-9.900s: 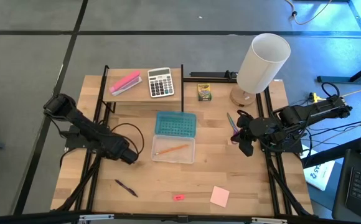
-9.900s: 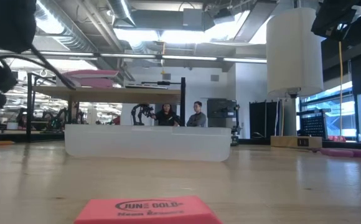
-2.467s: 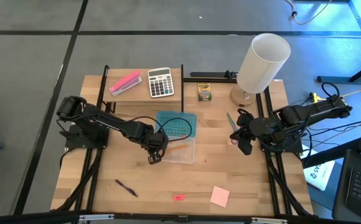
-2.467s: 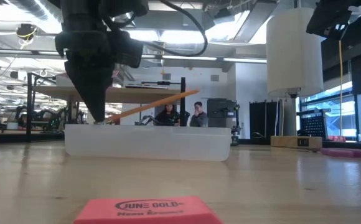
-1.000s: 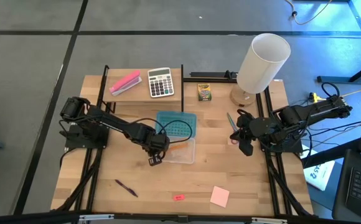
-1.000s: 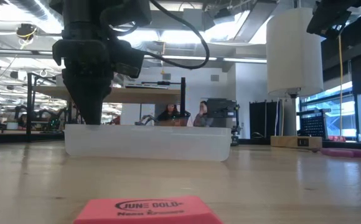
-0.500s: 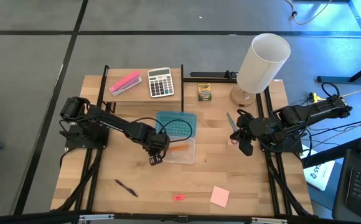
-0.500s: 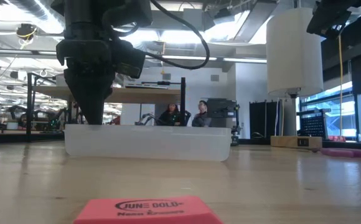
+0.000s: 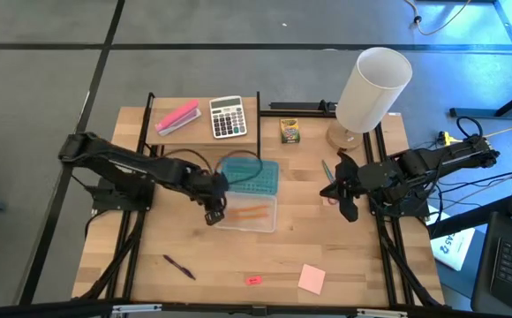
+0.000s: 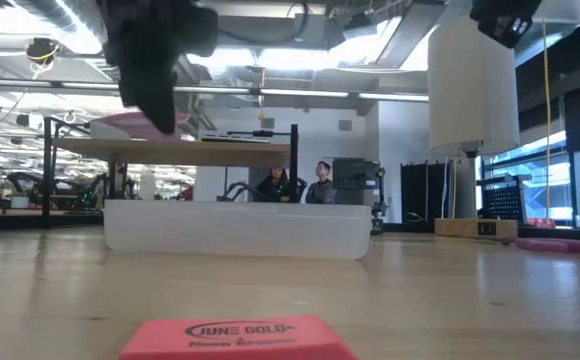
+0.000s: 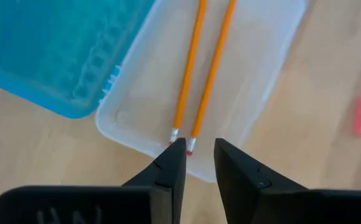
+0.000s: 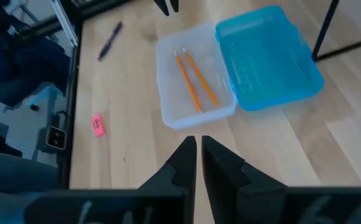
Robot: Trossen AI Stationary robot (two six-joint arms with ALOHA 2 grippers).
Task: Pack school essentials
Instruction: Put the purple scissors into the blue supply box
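- Two orange pencils (image 11: 196, 74) lie side by side in the clear plastic case (image 9: 249, 215), mid-frame on the wooden bench (image 9: 362, 265).
- Left gripper (image 9: 210, 212) hovers at the case's left edge, fingers slightly parted, empty.
- Right gripper (image 9: 345, 193), centre-right, fingers closed, waits.

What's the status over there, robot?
Left gripper empty, above clear case edge. Right gripper shut, parked right. Two orange pencils in case. Pen, eraser, sticky-note pad unpacked. Nothing in the way.
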